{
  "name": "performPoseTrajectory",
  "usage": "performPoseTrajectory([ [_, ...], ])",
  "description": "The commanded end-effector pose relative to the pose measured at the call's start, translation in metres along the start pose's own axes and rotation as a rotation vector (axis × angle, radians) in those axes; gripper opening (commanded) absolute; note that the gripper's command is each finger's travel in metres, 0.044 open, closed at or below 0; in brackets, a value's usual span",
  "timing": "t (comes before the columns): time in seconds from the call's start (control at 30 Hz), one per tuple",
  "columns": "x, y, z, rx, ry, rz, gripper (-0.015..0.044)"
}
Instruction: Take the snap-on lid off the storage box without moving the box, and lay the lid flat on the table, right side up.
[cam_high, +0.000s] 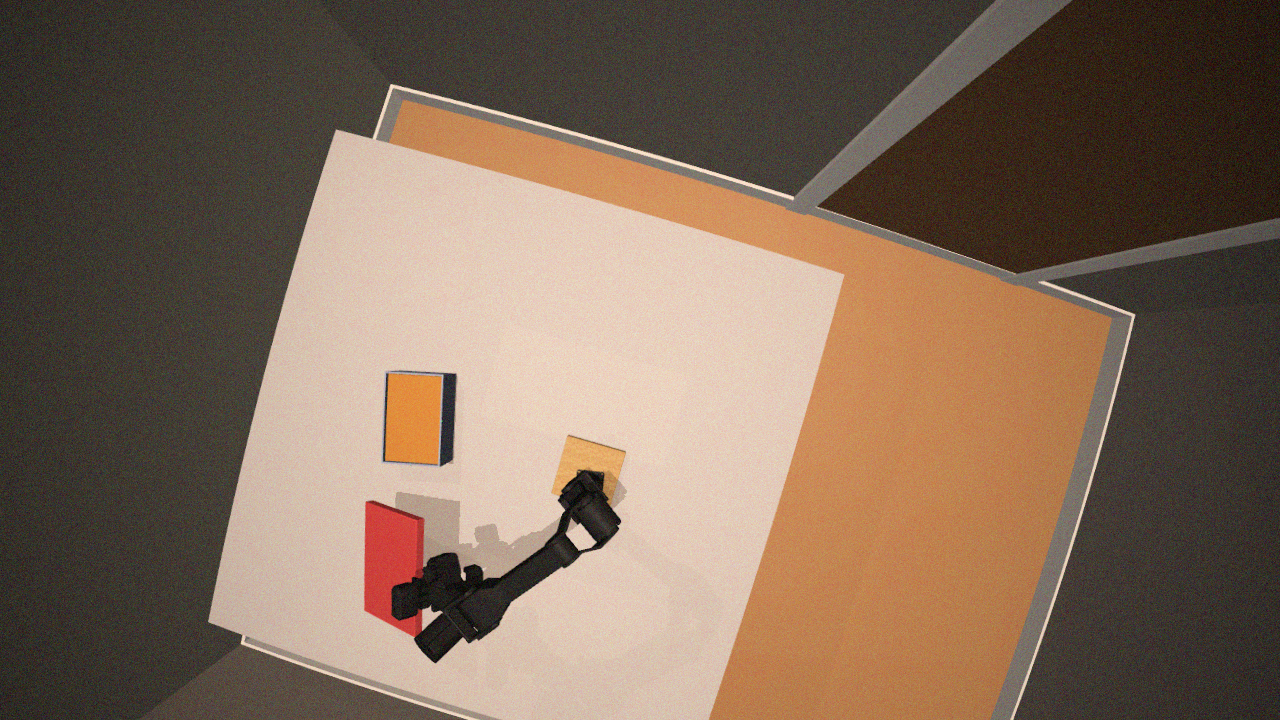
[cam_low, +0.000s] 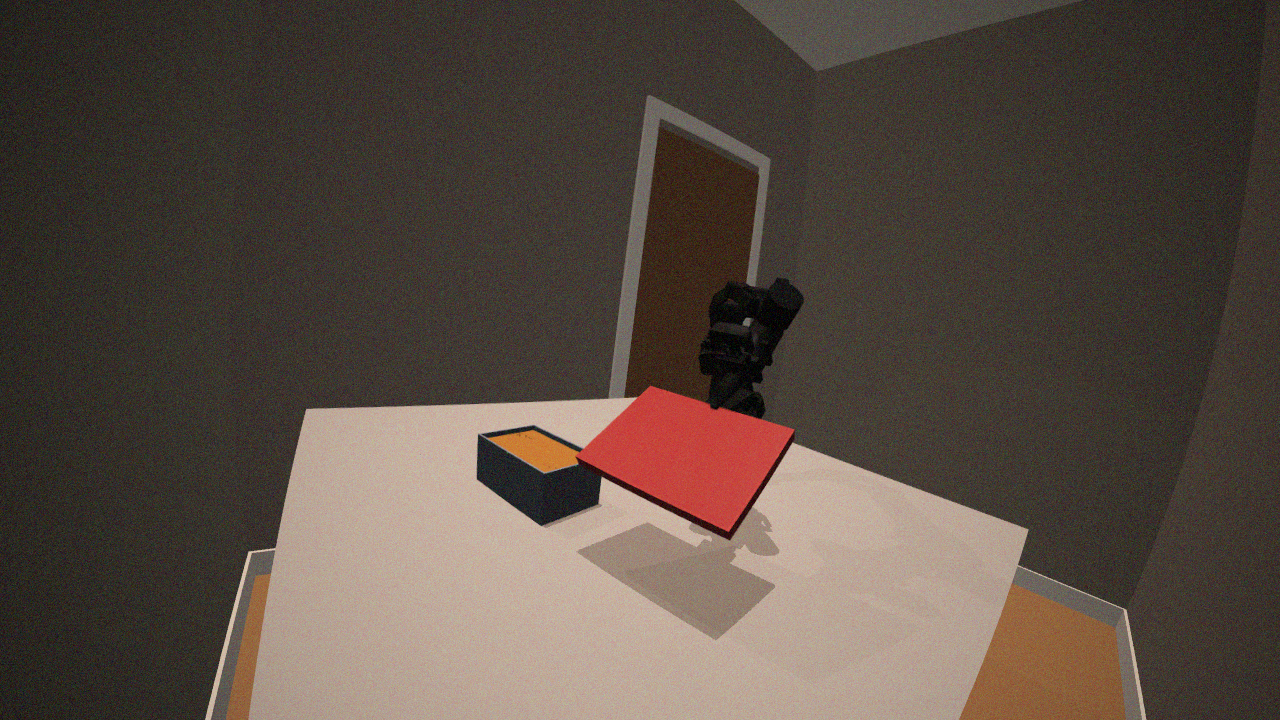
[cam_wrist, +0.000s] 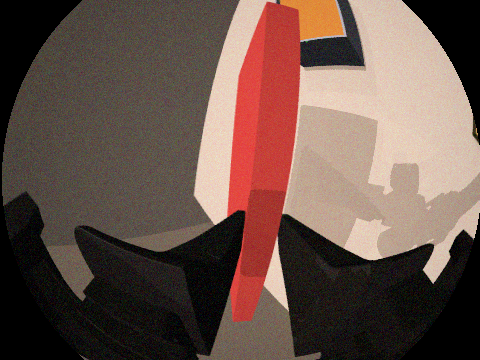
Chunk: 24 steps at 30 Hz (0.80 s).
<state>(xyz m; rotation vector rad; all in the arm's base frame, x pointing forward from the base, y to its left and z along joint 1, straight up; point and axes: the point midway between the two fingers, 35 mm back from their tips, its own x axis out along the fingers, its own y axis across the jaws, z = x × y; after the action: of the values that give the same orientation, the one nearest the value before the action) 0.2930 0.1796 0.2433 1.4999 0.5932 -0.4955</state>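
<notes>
The red lid (cam_high: 389, 564) (cam_low: 693, 461) (cam_wrist: 267, 125) is off the box and held in the air, tilted, with its shadow on the table below. My gripper (cam_wrist: 261, 220) is shut on one edge of the lid, one finger on each face. In the exterior view the lid hides the fingers. The storage box (cam_high: 412, 418) (cam_low: 510, 474) (cam_wrist: 332, 54) is dark navy with an orange inside and stands upright and open on the table. In the top view it is just above the lid, and a gap of table shows between them.
The pale table (cam_high: 537, 268) (cam_low: 429, 608) bears everything. The arm's base stands on a wooden plate (cam_high: 590, 452) to the right of the box and lid in the top view. The left table edge is near the lid there. Walls and a door (cam_low: 693, 268) are in the background.
</notes>
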Motion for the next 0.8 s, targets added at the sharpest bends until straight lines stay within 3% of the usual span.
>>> performPoseTrajectory([
  [0.0, -0.001, 0.004, -0.008, 0.007, -0.003, 0.011, 0.0],
  [0.77, -0.003, 0.002, -0.049, 0.01, -0.001, 0.01, 0.0],
])
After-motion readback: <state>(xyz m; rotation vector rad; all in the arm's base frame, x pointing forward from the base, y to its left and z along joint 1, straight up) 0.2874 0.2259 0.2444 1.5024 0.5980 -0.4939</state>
